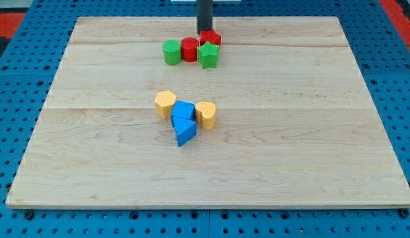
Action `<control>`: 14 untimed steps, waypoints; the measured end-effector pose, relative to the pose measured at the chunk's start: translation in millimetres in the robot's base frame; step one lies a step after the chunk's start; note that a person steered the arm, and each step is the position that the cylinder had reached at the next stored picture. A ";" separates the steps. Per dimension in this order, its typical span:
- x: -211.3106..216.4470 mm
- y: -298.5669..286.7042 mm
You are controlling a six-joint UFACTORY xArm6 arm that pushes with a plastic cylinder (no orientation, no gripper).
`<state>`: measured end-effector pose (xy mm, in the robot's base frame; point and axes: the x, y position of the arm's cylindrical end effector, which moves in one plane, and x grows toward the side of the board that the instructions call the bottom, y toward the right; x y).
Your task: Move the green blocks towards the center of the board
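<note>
Wooden bench (291,165) carried blocks; my tip (204,31), having no jaws, touched the red block (212,38) behind the green star (208,55).

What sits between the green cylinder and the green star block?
A red cylinder stands between the green cylinder and green star block, touching both, in the camera view.

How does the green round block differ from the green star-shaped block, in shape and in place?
The green round block is a smooth cylinder; the green star-shaped block has pointed edges. The cylinder sits at the view's left end of the cluster, beside the red cylinder; the star sits at the right end, just below my tip. Both are green, upright, and near the board's top.
</note>
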<state>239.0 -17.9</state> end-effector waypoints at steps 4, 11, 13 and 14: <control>107.8 -11.9; 86.2 35.8; 106.9 63.3; 104.8 -2.0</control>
<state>343.8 -19.9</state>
